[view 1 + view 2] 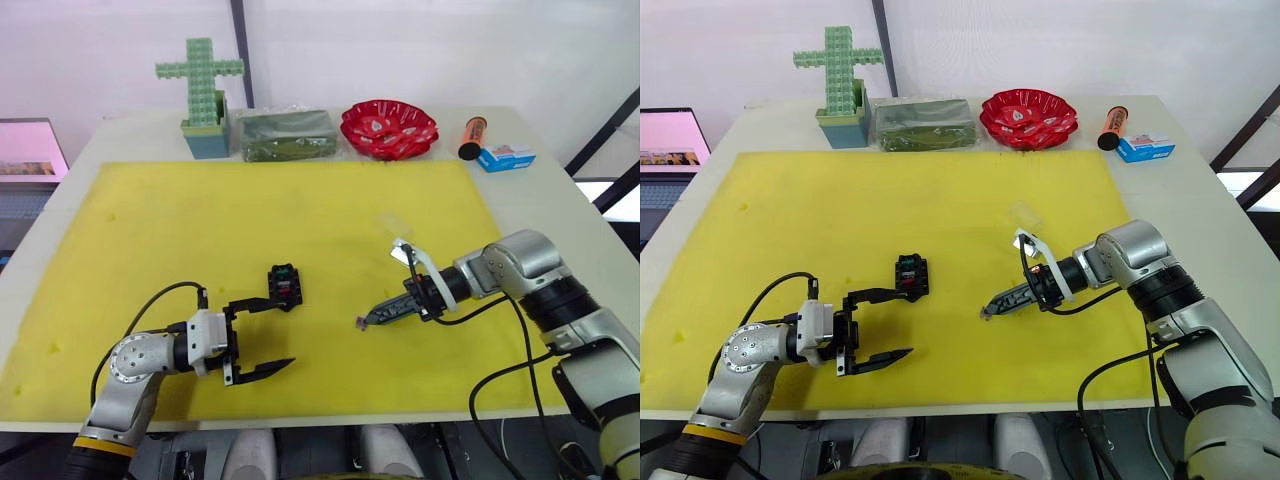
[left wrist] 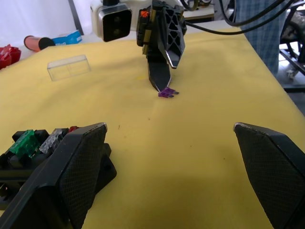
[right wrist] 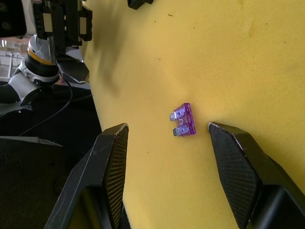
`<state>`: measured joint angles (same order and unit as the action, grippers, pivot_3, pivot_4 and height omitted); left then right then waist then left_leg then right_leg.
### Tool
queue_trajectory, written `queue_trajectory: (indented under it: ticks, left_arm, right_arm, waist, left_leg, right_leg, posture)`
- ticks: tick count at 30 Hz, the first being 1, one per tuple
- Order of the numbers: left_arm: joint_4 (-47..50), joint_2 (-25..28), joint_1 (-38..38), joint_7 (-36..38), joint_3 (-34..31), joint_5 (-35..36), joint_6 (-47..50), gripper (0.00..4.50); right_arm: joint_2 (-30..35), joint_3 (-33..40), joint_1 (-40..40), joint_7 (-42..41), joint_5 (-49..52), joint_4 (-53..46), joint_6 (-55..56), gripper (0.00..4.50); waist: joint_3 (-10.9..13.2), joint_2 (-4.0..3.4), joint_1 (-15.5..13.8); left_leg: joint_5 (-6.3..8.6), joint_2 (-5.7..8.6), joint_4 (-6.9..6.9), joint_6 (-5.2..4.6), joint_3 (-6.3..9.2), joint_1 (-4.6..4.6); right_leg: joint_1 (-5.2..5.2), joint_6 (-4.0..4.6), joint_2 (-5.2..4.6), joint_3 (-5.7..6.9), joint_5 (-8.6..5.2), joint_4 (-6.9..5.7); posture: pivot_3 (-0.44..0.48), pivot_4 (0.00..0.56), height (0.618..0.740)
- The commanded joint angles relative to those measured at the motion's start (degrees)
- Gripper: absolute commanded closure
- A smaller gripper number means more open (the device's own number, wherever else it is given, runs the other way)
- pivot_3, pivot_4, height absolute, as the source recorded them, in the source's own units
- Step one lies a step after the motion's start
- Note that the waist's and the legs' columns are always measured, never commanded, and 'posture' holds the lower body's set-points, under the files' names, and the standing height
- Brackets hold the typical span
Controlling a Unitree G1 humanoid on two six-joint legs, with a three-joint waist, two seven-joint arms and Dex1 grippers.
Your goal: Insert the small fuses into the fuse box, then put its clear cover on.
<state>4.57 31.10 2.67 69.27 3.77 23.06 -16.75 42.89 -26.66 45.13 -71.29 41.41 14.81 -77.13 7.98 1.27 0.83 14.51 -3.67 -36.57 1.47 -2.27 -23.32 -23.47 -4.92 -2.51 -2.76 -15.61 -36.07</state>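
The black fuse box (image 1: 285,286) lies mid-mat, and in the left wrist view its slots hold a green fuse (image 2: 24,141), a whitish-grey fuse (image 2: 55,139) and a red fuse (image 2: 72,129). My left gripper (image 1: 280,332) is open just in front of the fuse box (image 2: 28,157), one finger beside it. A purplish fuse (image 3: 185,119) lies flat on the yellow mat (image 1: 200,220). My right gripper (image 3: 167,126) is open with its fingers either side of that fuse (image 2: 167,92), not touching it. The clear cover (image 1: 390,222) lies on the mat behind the right gripper (image 1: 368,320).
Along the table's back edge stand a green block cross in a teal pot (image 1: 205,95), a clear bag of green parts (image 1: 285,133), a red dish (image 1: 388,128), an orange tube (image 1: 472,137) and a blue-and-white carton (image 1: 505,156). A laptop (image 1: 30,150) sits off the table at the left.
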Motion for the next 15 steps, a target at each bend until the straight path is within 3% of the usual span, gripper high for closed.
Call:
queue_trajectory:
  ticks: [1, 7, 12, 15]
  left_arm:
    - [0.27, -0.15, -0.22, 0.37, 0.51, 0.04, -0.98, 0.0]
    - [-0.01, -0.19, -0.35, 0.45, 0.49, -0.36, -1.18, 0.0]
    - [0.07, -0.44, -0.3, 0.24, 0.48, -0.26, -1.15, 0.0]
    - [0.17, -0.55, -0.27, 0.12, 0.6, -0.39, -1.13, 0.0]
  right_arm:
    - [-0.53, -0.98, -0.36, -0.86, -1.45, -1.75, 0.2, 1.7]
    - [-1.6, -1.28, -0.98, -1.3, -3.07, -2.59, 0.64, 1.7]
    - [-3.22, -0.59, -1.66, 0.6, -5.41, -1.56, 1.55, 2.83]
    - [-4.26, 0.6, -2.27, 1.89, -6.29, -1.07, 1.46, 4.01]
  waist:
    - [0.0, 0.0, 0.0]
    - [0.0, 0.0, 0.06]
    - [-0.01, 0.0, 0.1]
    - [-0.01, 0.02, 0.13]
  left_leg:
    - [0.0, 0.0, 0.0, 0.0, 0.0, 0.0]
    - [0.0, 0.0, 0.0, 0.0, 0.01, 0.01]
    - [0.0, 0.0, 0.02, 0.0, 0.01, 0.02]
    - [0.0, -0.01, 0.02, 0.0, 0.01, 0.03]
  right_leg:
    - [0.0, 0.0, 0.0, 0.0, 0.0, 0.0]
    - [0.0, 0.0, 0.0, 0.02, 0.0, 0.0]
    - [0.0, 0.0, 0.01, 0.03, 0.0, -0.02]
    - [0.0, 0.0, 0.01, 0.03, 0.0, -0.02]
  posture:
    - [0.0, 0.15, 0.74]
    - [0.0, 0.15, 0.74]
    - [0.0, 0.15, 0.74]
    - [0.0, 0.15, 0.74]
